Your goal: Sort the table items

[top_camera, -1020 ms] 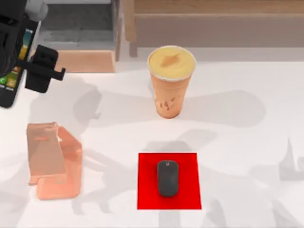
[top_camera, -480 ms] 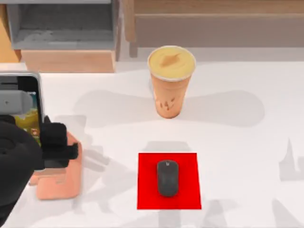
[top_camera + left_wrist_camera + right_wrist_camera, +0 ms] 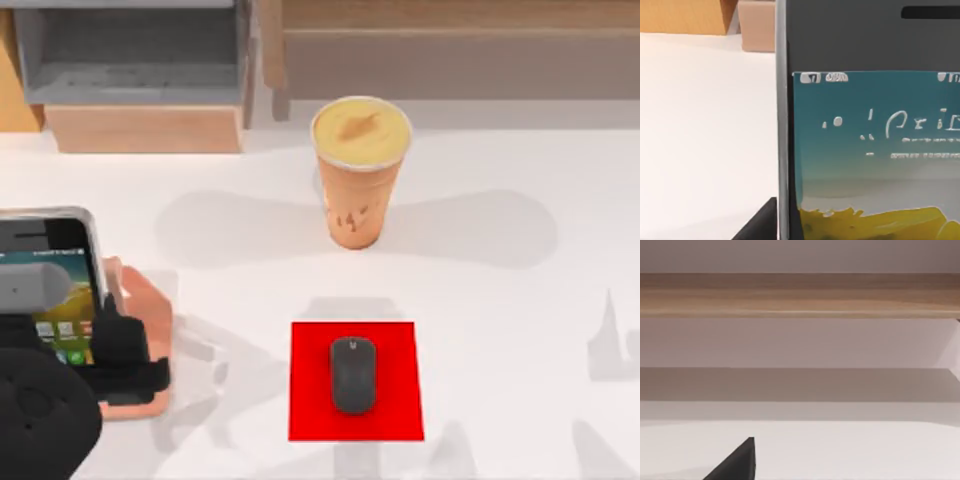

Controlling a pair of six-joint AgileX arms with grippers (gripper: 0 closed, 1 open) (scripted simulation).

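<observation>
My left gripper (image 3: 70,360) is at the table's front left, shut on the silver-edged smartphone (image 3: 50,270), whose lit screen faces up. The phone hangs over the pinkish-orange phone stand (image 3: 145,310) and hides most of it. In the left wrist view the smartphone (image 3: 875,150) stands close, with one black fingertip (image 3: 760,225) beside its edge. The tall orange cup (image 3: 360,170) stands upright at the table's middle back. The dark grey mouse (image 3: 353,375) lies on the red mat (image 3: 310,400) at the front centre. My right gripper (image 3: 735,465) is parked, facing a wooden shelf.
Wooden and grey shelf units (image 3: 140,60) line the back edge of the white table (image 3: 520,330). A long wooden shelf (image 3: 800,295) crosses the right wrist view. Bare tabletop (image 3: 705,125) lies beside the phone.
My left gripper has carried the smartphone from the back left toward the front, and it now sits over the phone stand. Cup and mouse have not moved.
</observation>
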